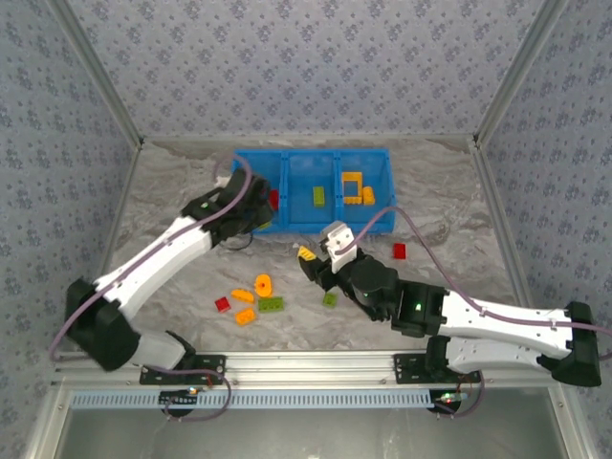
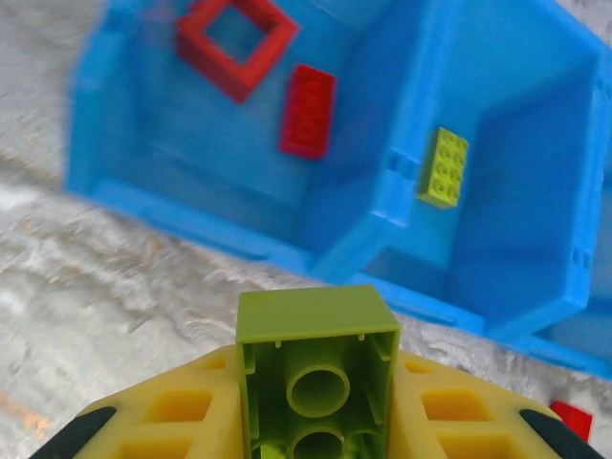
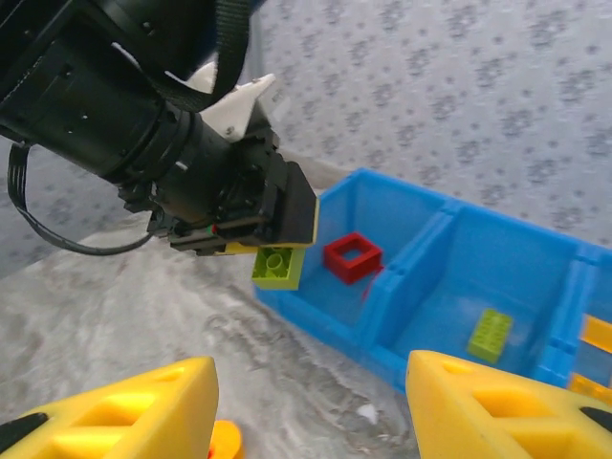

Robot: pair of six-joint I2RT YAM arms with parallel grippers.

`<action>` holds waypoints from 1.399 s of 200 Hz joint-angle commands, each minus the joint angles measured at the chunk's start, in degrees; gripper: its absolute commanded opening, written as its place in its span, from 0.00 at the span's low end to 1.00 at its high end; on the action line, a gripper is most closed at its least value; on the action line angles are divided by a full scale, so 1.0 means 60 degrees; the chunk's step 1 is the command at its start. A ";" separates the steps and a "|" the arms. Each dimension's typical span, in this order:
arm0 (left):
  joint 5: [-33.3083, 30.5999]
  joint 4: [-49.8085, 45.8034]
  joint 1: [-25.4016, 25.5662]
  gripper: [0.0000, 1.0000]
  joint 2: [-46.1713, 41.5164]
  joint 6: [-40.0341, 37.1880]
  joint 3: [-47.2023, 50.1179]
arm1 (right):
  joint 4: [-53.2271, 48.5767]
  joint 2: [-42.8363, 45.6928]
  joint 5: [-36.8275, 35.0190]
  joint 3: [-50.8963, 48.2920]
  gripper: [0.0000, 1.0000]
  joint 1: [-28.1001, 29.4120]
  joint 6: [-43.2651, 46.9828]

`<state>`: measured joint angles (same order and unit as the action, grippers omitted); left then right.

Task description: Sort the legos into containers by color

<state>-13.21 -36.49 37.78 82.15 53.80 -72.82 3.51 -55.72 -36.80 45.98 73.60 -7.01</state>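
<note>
Just short of the near wall of the blue bin, toward its left end, the left fingers are clenched on a lime green brick. Its underside faces the wrist camera and it is clear of the counter. Beyond it the left compartment holds a red frame and a red brick. The middle compartment, to the right, holds one green brick, and by my reading that is where this one belongs. To do the drop well, the arm should travel right along the bin until the brick is past the divider. It should then reach far enough over the near wall that the brick hangs above the compartment floor rather than the rim. Letting go low would stop the brick bouncing out or into the red section. The right fingers stand released with nothing between them, just near of the bin's middle, so the left arm's path should pass on their far side. Loose legos, among them an orange ring, lie on the counter nearer the bases.
</note>
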 commanded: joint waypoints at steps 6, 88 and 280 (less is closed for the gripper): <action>-0.0382 -0.0756 0.0541 0.31 0.1762 -0.1502 -0.2112 | -0.0201 0.0282 -0.1080 0.0264 0.57 -0.0211 -0.0183; -0.1296 -0.3238 0.0532 0.33 0.7545 -0.2344 -0.8419 | -0.0843 0.0951 -0.1206 -0.0093 0.57 -0.0763 -0.1215; -0.0486 -0.2765 0.0445 0.61 0.7566 -0.1638 -0.8503 | -0.4072 0.1322 -0.0852 -0.0580 0.55 -0.2200 -0.4263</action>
<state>-14.28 -51.99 39.48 135.37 43.11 -123.81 -11.70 -48.07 -42.19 42.02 62.96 -24.99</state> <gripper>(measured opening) 0.611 0.554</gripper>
